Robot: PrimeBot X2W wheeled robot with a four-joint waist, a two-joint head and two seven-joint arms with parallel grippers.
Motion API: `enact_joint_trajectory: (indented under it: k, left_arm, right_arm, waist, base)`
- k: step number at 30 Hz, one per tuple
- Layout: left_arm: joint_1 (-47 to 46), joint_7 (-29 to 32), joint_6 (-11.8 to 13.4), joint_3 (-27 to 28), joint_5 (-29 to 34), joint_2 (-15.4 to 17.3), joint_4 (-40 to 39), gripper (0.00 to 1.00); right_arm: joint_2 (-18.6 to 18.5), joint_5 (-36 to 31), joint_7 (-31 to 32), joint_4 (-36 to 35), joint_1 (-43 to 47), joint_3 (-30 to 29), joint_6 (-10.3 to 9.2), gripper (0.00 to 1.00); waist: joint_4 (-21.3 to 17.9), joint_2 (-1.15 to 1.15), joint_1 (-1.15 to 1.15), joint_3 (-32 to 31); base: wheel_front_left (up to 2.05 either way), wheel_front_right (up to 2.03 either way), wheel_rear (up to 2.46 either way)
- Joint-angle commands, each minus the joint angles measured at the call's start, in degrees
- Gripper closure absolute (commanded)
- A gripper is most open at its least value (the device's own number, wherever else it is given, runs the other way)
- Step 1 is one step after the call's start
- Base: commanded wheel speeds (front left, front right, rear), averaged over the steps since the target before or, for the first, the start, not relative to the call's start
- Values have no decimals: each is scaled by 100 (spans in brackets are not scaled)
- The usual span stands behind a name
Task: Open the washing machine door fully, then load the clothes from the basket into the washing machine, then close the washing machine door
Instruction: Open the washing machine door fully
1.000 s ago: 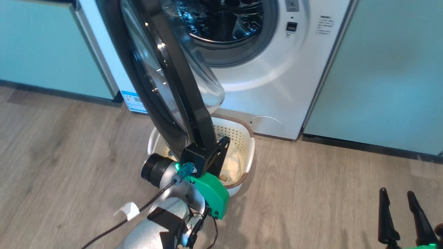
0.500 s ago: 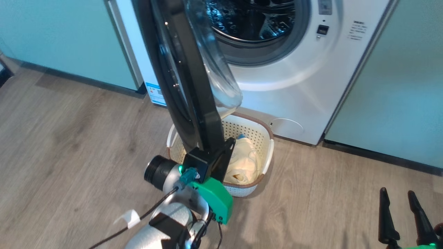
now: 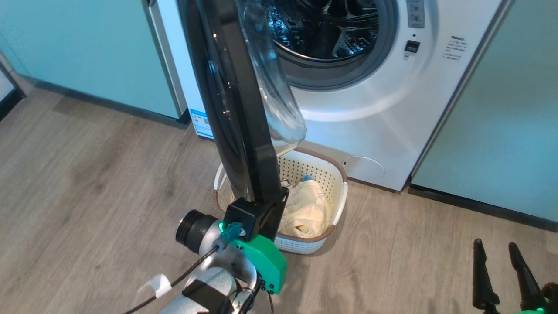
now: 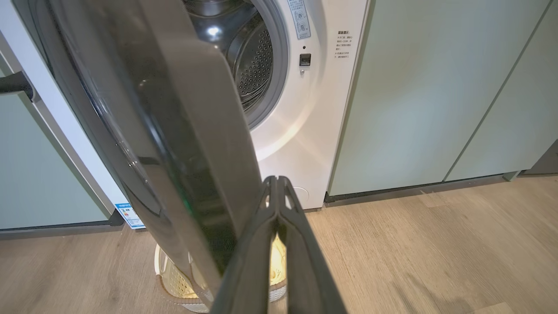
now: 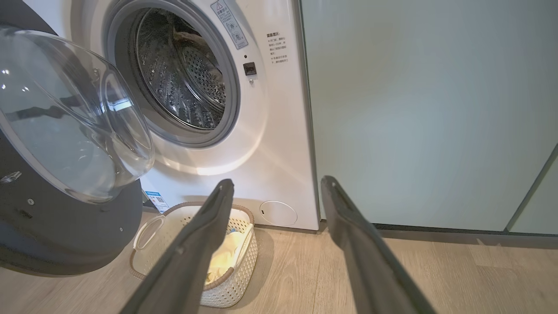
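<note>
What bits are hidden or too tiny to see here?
- Head view: the glossy black round door hides part of the cream perforated basket and pale yellow clothes.
- Head view: top edge cuts off the steel drum.
- Head view: print on the white washing machine is too small to read.

The washing machine door (image 3: 235,109) stands open, seen nearly edge-on. Its clear glass bowl (image 3: 281,104) faces the steel drum (image 3: 322,30) of the washing machine (image 3: 370,117). The basket (image 3: 338,174) sits on the wood floor (image 3: 87,196) just in front of the machine, partly behind the door's lower edge. The clothes (image 3: 307,209) lie inside it. The left wrist (image 3: 263,257), in a green housing, meets the door's lower edge. The right hand (image 3: 495,246) is at lower right, fingers apart, holding nothing. Teal cabinets (image 3: 87,52) flank the machine.
</note>
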Motion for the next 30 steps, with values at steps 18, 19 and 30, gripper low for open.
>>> enact_joint_trajectory:
  k: [18,19,30]
  left_arm:
    - [-267,-74,157,373,-146,208,9,100]
    - [-269,-77,168,380,-149,214,11,100]
    - [-189,-117,234,301,-149,215,-163,100]
  right_arm:
    - [-77,77,-54,-177,-238,46,-16,0]
    - [-77,77,-54,-175,-242,40,-16,0]
    - [-77,56,-54,-159,-274,23,-16,0]
  waist:
    - [-74,0,0,6]
    - [-31,0,0,10]
    - [516,0,0,45]
  base:
    - [0,0,0]
    - [0,0,0]
    - [0,0,0]
